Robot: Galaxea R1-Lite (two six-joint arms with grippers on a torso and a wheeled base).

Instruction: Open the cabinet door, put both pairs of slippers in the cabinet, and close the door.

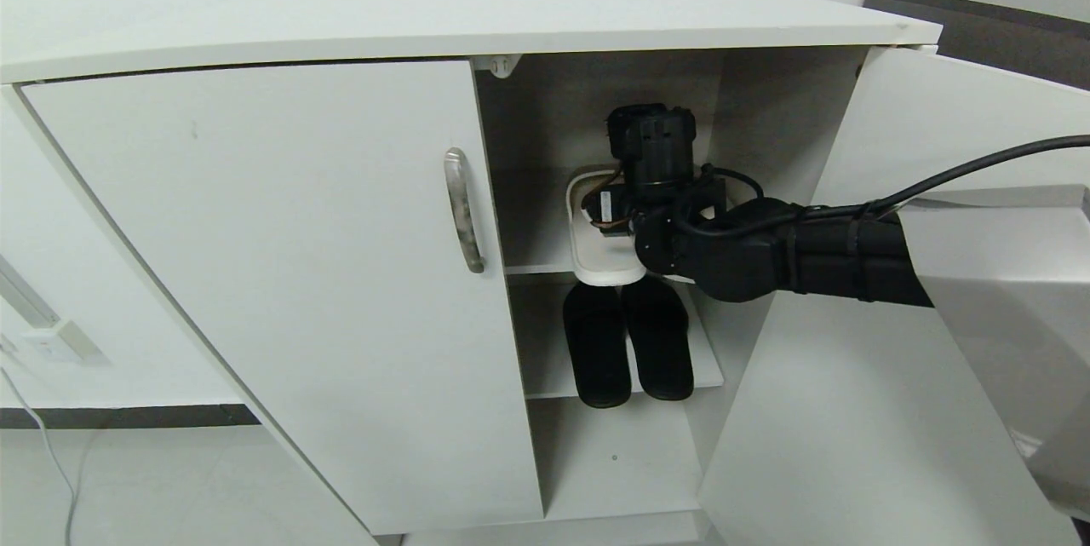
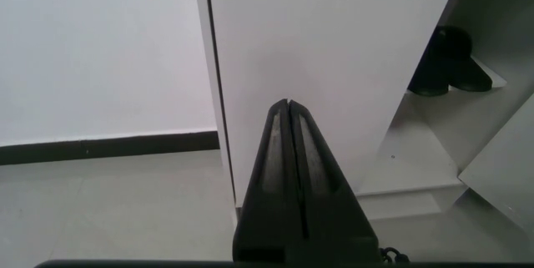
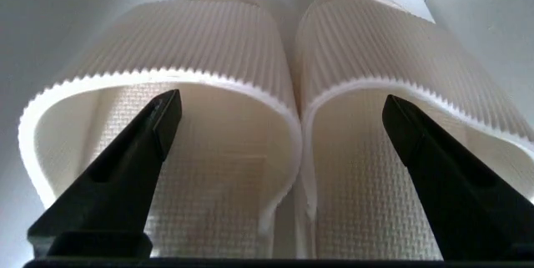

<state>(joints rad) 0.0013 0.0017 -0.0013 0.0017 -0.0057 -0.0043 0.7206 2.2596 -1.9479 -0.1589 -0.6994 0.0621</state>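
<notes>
The right wrist view shows what the arm hides in the head view: the right gripper (image 3: 282,105) spread wide and released before the white slippers (image 3: 250,76), ribbed and side by side on the upper shelf of the cabinet (image 1: 426,26). The black slippers (image 1: 630,341) lie one shelf lower. The left gripper (image 2: 288,105) is clenched on nothing outside the cabinet's closed door (image 1: 281,273).

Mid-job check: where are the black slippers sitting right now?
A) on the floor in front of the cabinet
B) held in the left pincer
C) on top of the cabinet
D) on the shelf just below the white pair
D: the black slippers lie side by side on a shelf directly under the level where the white slippers rest.
</notes>
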